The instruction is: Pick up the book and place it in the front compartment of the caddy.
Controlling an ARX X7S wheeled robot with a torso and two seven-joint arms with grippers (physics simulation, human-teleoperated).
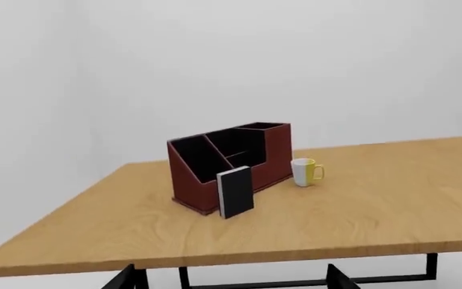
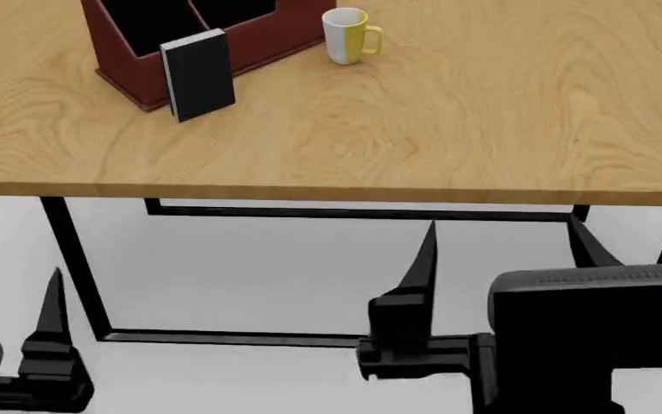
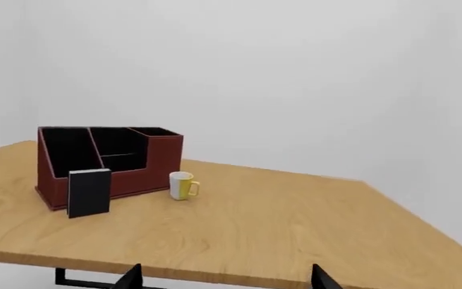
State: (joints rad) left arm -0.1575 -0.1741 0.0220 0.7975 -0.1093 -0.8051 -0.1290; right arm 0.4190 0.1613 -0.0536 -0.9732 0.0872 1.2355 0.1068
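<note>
Book [image 2: 199, 75] upright against caddy [image 2: 135, 76] front; both hands wide, empty, below table [image 2: 446, 138].

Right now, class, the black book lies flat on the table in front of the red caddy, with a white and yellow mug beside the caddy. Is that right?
Not quite. The book is not lying flat: it stands upright on its edge against the front wall of the caddy, as the head view shows. The rest holds: the mug stands beside the caddy on the table.

One book [image 2: 199, 74], one caddy [image 2: 265, 34] (perhaps four compartments), one mug [image 2: 347, 36], one table [image 2: 458, 129].
</note>
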